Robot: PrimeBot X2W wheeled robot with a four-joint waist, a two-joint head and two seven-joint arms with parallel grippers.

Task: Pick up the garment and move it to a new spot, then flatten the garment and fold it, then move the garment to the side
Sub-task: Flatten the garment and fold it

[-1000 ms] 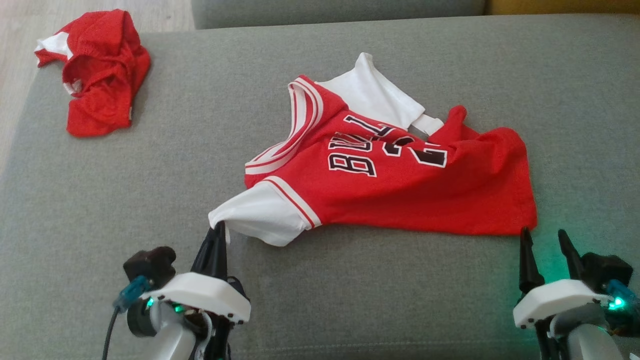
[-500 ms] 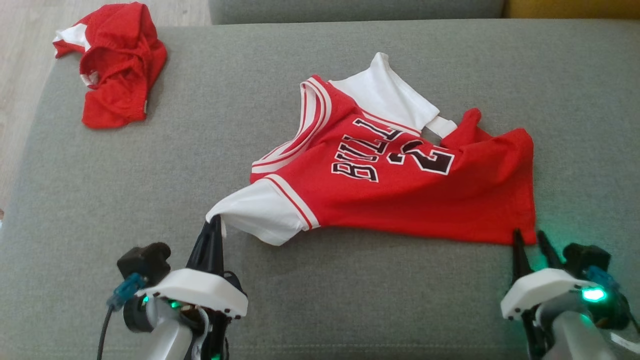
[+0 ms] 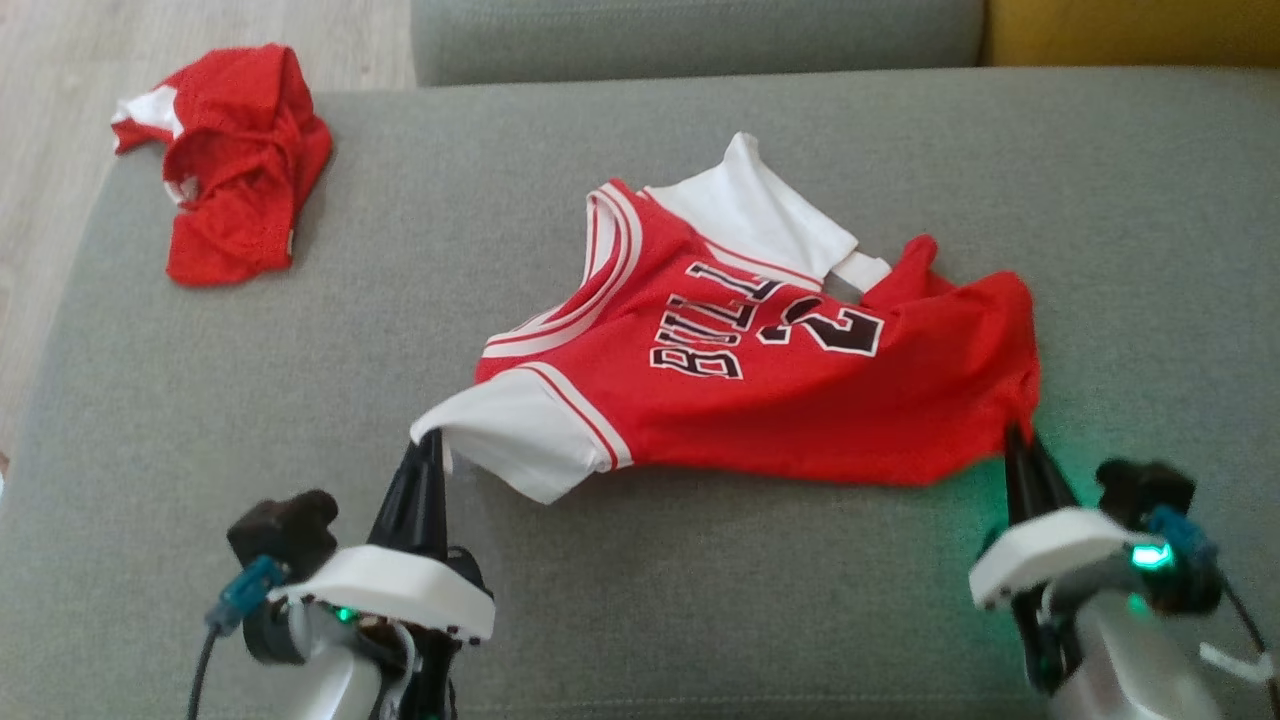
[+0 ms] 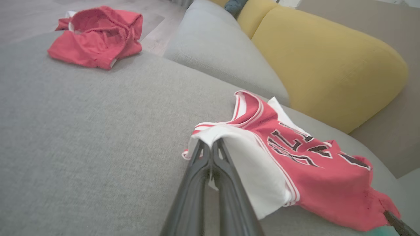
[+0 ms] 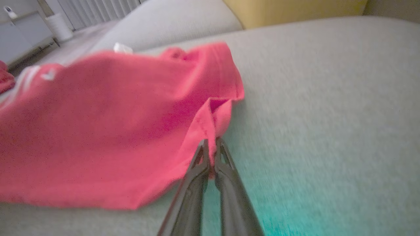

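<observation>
Jersey (image 3: 760, 370) lies rumpled on the grey cushion (image 3: 700, 600), front up | left gripper (image 3: 428, 450) pinches its white sleeve (image 3: 510, 440) | right gripper (image 3: 1018, 445) pinches its red hem corner (image 3: 1012, 415) | long axis runs side to side between both grippers, body beyond the fingertips; lift likely needs both arms together

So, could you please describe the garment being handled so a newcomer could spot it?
On the wide grey sofa cushion, look near the middle: a red jersey with white sleeves lies spread out. Unlike the crumpled red garment at the far left corner, it bears black lettering.
</observation>
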